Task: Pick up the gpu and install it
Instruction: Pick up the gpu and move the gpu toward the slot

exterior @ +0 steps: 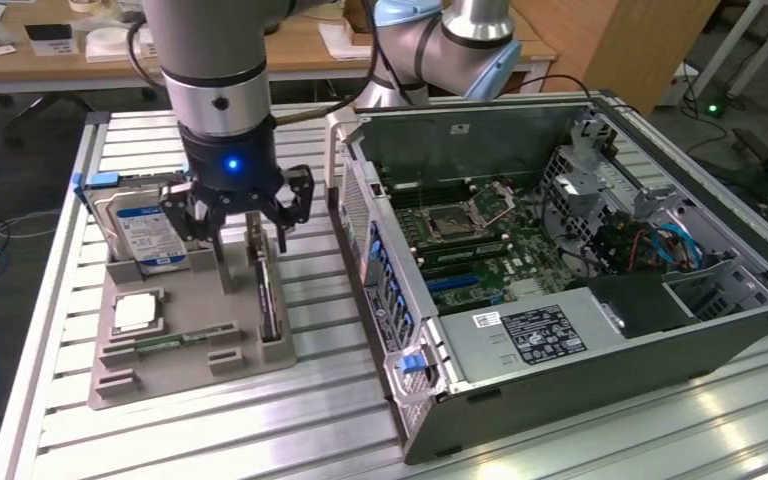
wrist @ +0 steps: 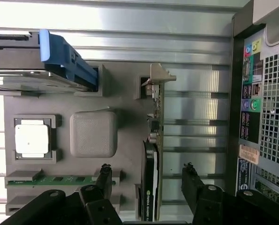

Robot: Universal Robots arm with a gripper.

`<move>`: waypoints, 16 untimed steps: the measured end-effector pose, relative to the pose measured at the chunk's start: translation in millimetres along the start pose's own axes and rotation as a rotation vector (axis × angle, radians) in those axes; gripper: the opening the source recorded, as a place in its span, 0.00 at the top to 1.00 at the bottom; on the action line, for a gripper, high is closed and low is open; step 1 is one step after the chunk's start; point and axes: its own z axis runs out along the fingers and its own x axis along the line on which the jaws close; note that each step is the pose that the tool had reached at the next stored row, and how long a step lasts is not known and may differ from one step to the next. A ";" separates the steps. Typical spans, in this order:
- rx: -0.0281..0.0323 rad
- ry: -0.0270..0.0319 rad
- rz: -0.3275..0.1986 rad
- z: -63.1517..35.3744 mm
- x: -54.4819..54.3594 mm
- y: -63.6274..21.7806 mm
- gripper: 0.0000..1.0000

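Hovering my gripper point(wrist: 146, 169), jaws apart and empty, over the gpu point(exterior: 268, 298), standing on edge in the tray point(exterior: 157, 372) at the exterior view's left, beside the computer case point(exterior: 558, 392); I judge it light, stiff, fragile, best pinched across its flat faces

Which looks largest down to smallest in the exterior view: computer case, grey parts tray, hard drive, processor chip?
1. computer case
2. grey parts tray
3. hard drive
4. processor chip
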 end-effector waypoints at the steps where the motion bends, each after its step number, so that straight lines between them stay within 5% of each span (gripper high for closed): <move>1: 0.0004 0.0001 0.000 1.7 0.0 0.0 0.29; 16: 0.0010 0.0002 0.000 29.0 -0.4 -0.9 0.29</move>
